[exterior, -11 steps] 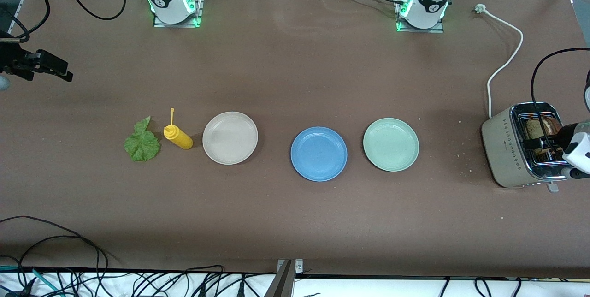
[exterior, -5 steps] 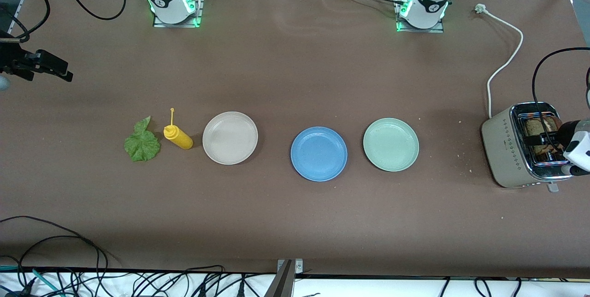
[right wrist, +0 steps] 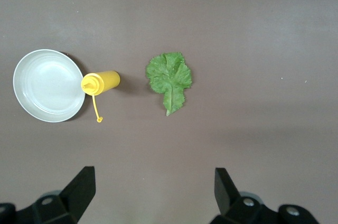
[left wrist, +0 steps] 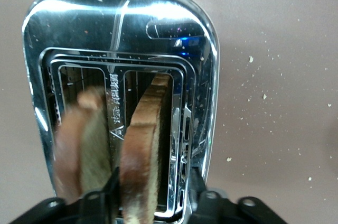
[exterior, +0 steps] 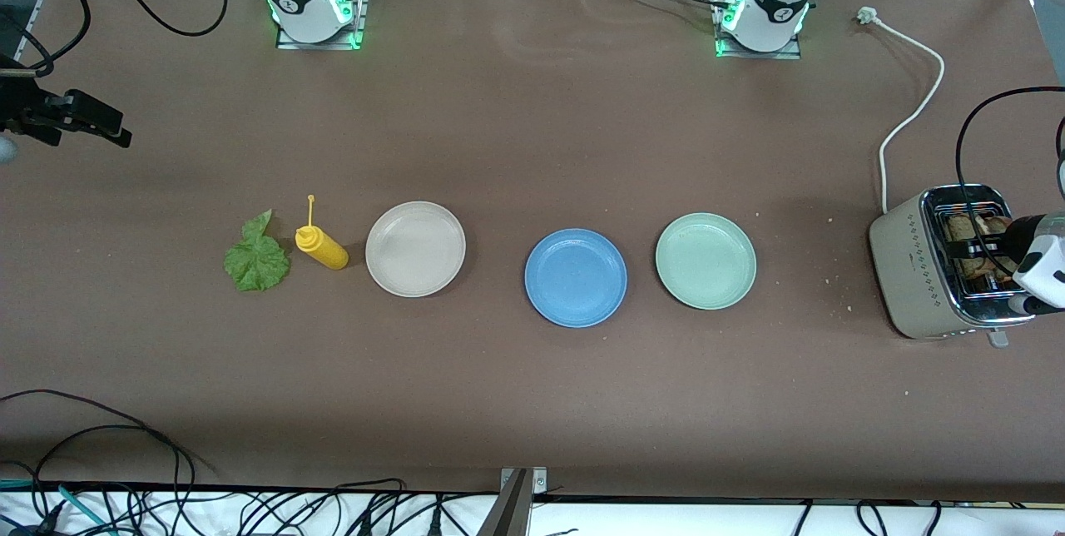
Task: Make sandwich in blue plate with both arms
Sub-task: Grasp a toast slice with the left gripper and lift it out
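Two brown bread slices stand in the slots of the toaster (exterior: 915,270) at the left arm's end of the table. My left gripper (left wrist: 153,197) is down over the toaster (left wrist: 121,23), open astride one slice (left wrist: 142,145). One finger lies against that slice and the other stands a gap away. The second slice (left wrist: 79,150) is in the neighbouring slot. From the front, the left gripper (exterior: 978,257) covers part of the bread (exterior: 969,228). The blue plate (exterior: 575,277) is bare. The lettuce leaf (exterior: 257,261) lies flat under my right gripper (right wrist: 153,192), which waits open, high above the lettuce (right wrist: 169,76).
A yellow squeeze bottle (exterior: 323,246) lies between the lettuce and a beige plate (exterior: 415,249). A pale green plate (exterior: 705,260) sits between the blue plate and the toaster. The toaster's white cord (exterior: 915,103) trails toward the left arm's base. Crumbs lie around the toaster.
The left gripper has shifted a little over the toaster and settled lower onto the slots. The right arm and everything on the table have stayed put.
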Tool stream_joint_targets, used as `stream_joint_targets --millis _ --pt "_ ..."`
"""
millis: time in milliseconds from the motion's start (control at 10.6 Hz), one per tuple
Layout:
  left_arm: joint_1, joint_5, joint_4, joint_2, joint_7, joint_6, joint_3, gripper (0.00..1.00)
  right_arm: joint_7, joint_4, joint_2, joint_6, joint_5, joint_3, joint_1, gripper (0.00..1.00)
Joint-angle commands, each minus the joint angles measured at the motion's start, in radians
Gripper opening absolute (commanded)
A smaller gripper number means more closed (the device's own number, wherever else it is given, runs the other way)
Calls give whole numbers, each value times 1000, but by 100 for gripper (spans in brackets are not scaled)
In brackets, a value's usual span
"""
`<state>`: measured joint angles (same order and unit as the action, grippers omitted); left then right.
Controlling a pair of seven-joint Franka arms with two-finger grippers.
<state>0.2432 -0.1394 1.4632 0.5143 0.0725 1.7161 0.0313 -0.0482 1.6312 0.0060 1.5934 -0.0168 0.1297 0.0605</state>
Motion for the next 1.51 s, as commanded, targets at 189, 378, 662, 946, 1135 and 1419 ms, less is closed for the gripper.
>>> stream_joint_targets --millis 189,378,662,946,1135,1419 --pt "11 4 0 -39 85 -52 -7 0 -4 -21 2 -21 -8 4 4 100" --pt "11 6 -3 -68 85 -95 -7 0 -4 -21 2 -21 -8 4 4 100" --pt "8 3 -7 -172 95 -179 -11 0 -4 -21 2 -21 -8 4 4 100" --pt "7 6 -7 -270 147 -196 -21 0 -4 -21 2 -21 -8 4 2 100" --pt "-5 7 -33 -270 147 -196 -27 0 -4 -21 2 -20 -8 4 2 100" --pt "-28 15 -43 -248 133 -193 -56 0 -4 -21 2 -20 -8 4 2 100"
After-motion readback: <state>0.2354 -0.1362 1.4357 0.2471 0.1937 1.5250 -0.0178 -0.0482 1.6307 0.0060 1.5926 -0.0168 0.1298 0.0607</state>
